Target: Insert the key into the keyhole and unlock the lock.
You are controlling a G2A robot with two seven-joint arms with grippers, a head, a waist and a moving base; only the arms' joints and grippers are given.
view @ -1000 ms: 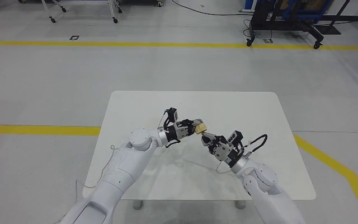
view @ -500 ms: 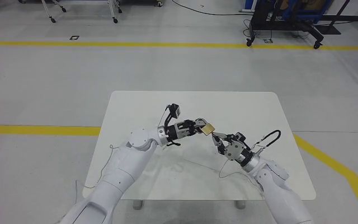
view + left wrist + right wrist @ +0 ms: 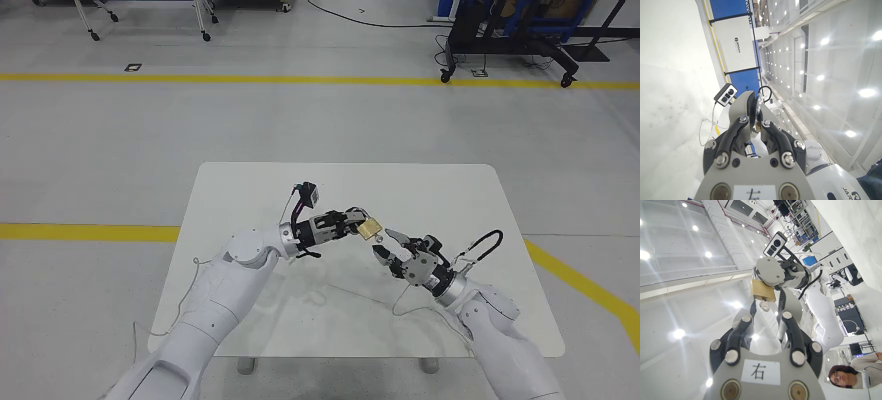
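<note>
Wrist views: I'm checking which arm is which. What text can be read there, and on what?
"左": sticker on the left end effector.
"右": sticker on the right end effector.
White panel: a brand logo, not quoted; the smaller line beside it is too small to read.

Approach corridor: I find free air between my right gripper [image 3: 384, 243], fingers spread, and the lock [image 3: 762, 291]. The key [image 3: 764, 306] juts into it, the left gripper [image 3: 356, 222] blocks behind, and the table [image 3: 300, 190] lies below.
</note>
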